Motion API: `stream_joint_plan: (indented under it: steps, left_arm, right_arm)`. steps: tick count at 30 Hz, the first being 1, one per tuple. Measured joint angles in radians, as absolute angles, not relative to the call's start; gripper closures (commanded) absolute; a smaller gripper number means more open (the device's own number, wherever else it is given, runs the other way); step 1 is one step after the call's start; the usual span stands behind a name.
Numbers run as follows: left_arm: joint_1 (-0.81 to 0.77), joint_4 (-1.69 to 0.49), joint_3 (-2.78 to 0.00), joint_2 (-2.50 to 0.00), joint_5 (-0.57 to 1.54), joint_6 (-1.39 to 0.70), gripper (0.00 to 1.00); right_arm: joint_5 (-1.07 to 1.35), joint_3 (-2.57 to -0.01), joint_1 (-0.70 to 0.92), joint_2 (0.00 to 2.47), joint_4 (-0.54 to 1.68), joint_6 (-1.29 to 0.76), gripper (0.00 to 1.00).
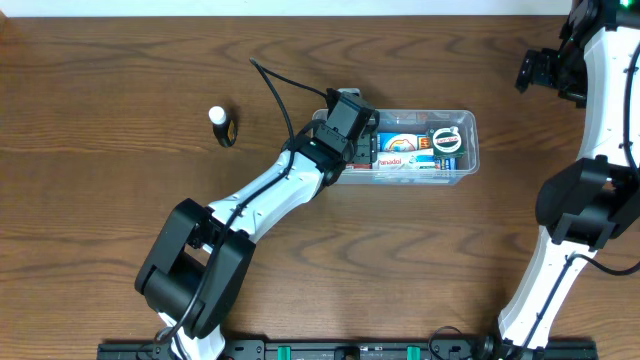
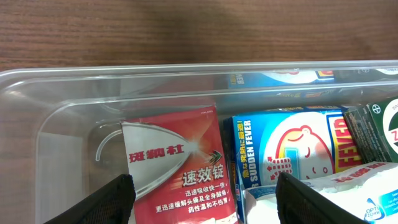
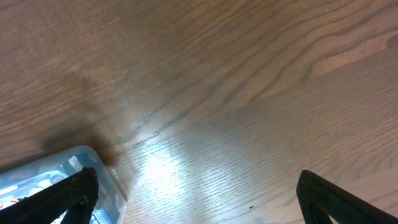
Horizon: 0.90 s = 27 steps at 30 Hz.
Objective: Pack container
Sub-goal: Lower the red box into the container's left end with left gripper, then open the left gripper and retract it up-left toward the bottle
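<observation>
**Left end effector open over the container, right one open and well apart**

The container (image 1: 474, 146), a clear tub, sits on the wooden tabletop (image 1: 120, 210) right of centre, long side running left-right. It holds several packs.

The left end effector (image 2: 208, 202) is over the container's left end, pointing down into it. Its fingers (image 2: 118, 200) are spread wide and clamp nothing. In the left wrist view a red packet (image 2: 177, 174) with Chinese print lies flat on the tub floor between and below them. Whether the finger touches it cannot be told. Just right of the packet is a blue box (image 2: 292, 146) marked "SUDDEN FEVER". A green packet (image 2: 379, 134) is at the right edge, and a white pack (image 2: 357, 186) overlaps the blue box's lower part. The tub's left end, past the red packet, is bare plastic.

The right end effector (image 3: 199, 199) is at the far right corner of the tabletop, well apart from the container. Its jaws are open wide over bare wood with nothing held. Only a corner of the tub shows in its wrist view.

A small bottle (image 1: 221, 127) with a white cap stands on the tabletop left of the container, well apart from it.
</observation>
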State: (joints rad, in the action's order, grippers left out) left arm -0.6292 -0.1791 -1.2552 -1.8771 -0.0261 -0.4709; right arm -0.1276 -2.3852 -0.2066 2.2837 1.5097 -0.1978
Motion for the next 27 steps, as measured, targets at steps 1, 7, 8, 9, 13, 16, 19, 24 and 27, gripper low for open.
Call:
stream_joint_plan:
  steps: [1,7,8,9,13,16,19,24,27]
  left_arm:
    - [-0.629,-0.179,-1.255,-1.877,-0.026,-0.471,0.28]
    - [-0.629,-0.184,-1.255,-1.877,-0.027,-0.470,0.91]
    - [-0.629,-0.186,-1.255,-1.877,-0.027,-0.474,0.94]
    - [-0.629,-0.187,-1.255,-1.877,-0.028,-0.468,0.94]
    - [-0.629,-0.195,-1.256,-1.877,-0.027,-0.463,0.94]
    - [-0.629,-0.245,-1.262,-1.877,-0.027,-0.456,0.94]
    - [-0.629,-0.327,-1.285,-1.877,-0.028,-0.428,0.94]
    - [-0.629,-0.493,-1.428,-1.884,-0.042,-0.359,0.94]
    - [-0.622,-0.582,-1.568,-1.887,-0.051,-0.324,0.94]
  right_arm:
    - [-0.128,-2.385,-0.207,2.284,1.510,-0.198,0.01]
    - [-0.128,-2.385,-0.207,2.284,1.509,-0.198,0.01]
    - [-0.128,-2.385,-0.207,2.284,1.509,-0.198,0.01]
    - [-0.128,-2.385,-0.207,2.284,1.510,-0.198,0.01]
    - [-0.128,-2.385,-0.207,2.284,1.510,-0.198,0.01]
    - [-0.128,-2.385,-0.207,2.284,1.510,-0.198,0.01]
    - [-0.128,-2.385,-0.207,2.284,1.510,-0.198,0.01]
    - [-0.128,-2.385,-0.207,2.284,1.510,-0.198,0.01]
    - [-0.128,-2.385,-0.208,2.284,1.510,-0.198,0.01]
